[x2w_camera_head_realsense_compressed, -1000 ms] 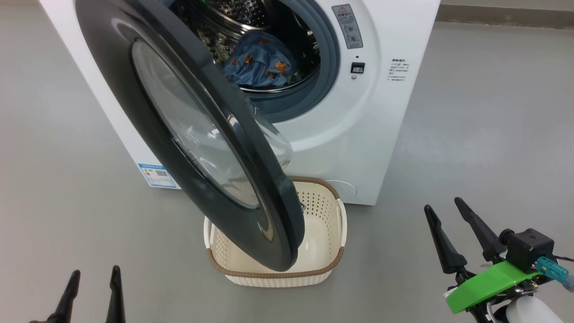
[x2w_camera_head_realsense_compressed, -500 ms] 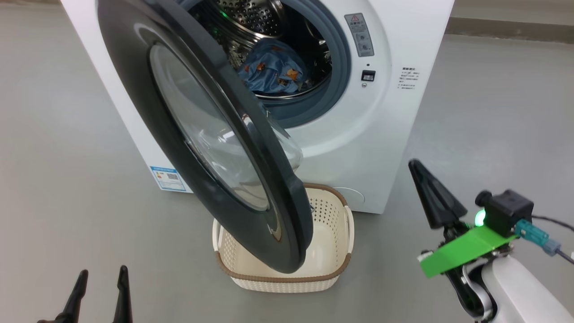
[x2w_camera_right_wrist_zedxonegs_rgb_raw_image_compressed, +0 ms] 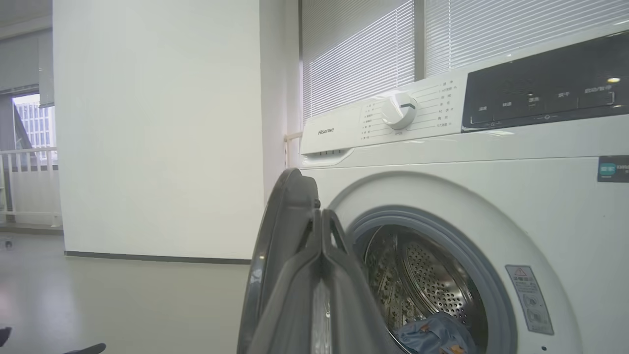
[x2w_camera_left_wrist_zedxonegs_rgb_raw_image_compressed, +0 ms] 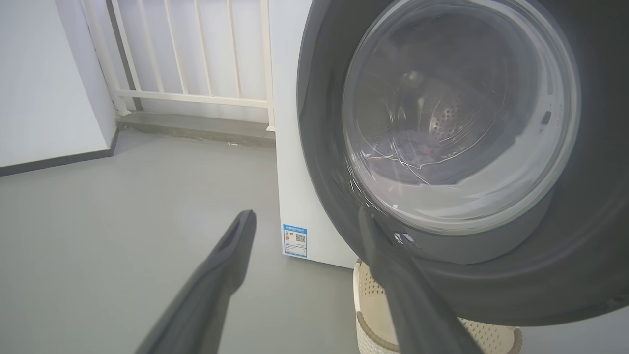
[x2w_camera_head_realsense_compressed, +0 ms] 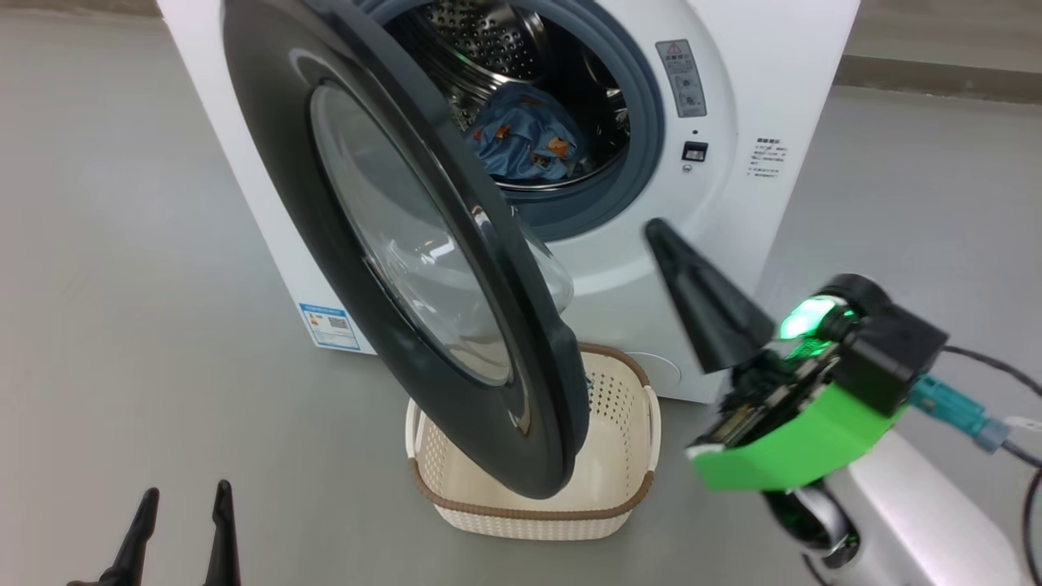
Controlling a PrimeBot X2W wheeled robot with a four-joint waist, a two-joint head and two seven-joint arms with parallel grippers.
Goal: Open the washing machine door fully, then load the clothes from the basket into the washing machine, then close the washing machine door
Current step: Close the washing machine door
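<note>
The door (x2w_camera_head_realsense_compressed: pixel 407 260) is black, washing machine (x2w_camera_head_realsense_compressed: pixel 733 89) white, basket (x2w_camera_head_realsense_compressed: pixel 628 411) cream, clothes (x2w_camera_head_realsense_compressed: pixel 525 145) blue with orange figures.

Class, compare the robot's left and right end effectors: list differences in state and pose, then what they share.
The left end effector is open, fingers apart; the right end effector is shut, fingers pressed together. The left sits low at the head view's bottom edge; the right is higher, pointing at the front of the washing machine. Both have long dark tapered fingers and hold nothing.
</note>
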